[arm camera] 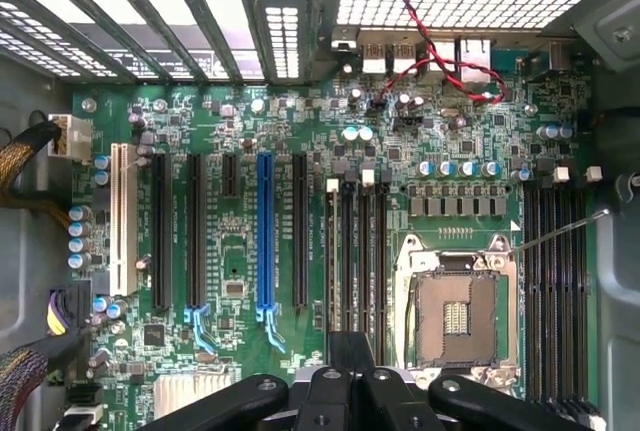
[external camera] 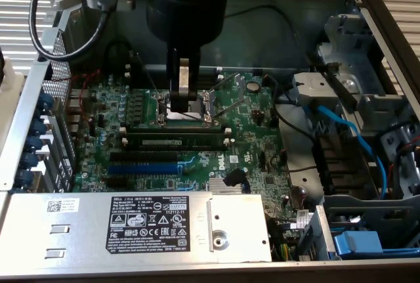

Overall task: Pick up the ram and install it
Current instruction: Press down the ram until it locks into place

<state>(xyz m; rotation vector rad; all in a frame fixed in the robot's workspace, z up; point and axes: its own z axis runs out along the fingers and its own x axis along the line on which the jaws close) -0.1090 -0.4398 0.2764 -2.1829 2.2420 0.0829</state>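
My tool (external camera: pixel 183 92) hangs pressed together, empty, over the memory slots beside the open processor socket (external camera: pixel 187 107) of the green motherboard (external camera: pixel 256 132). The ram (external camera: pixel 176 141) sits in a black memory slot just beside the socket (toward the blue expansion slot (external camera: pixel 143 168)). The power supply's (external camera: pixel 85 227) black label (external camera: pixel 147 224) reads "DELL".

The gripper (external camera: pixel 183 102), its fingers closed together, hangs over the memory slots beside the processor socket (external camera: pixel 187 107) near the middle of the green motherboard (external camera: pixel 252 158) inside an open computer case (external camera: pixel 387 14). Just beside the socket, toward the case's front edge, the ram (external camera: pixel 174 141) sits seated in a memory slot. A blue expansion slot (external camera: pixel 143 168) lies nearer the silver power supply (external camera: pixel 98 227).
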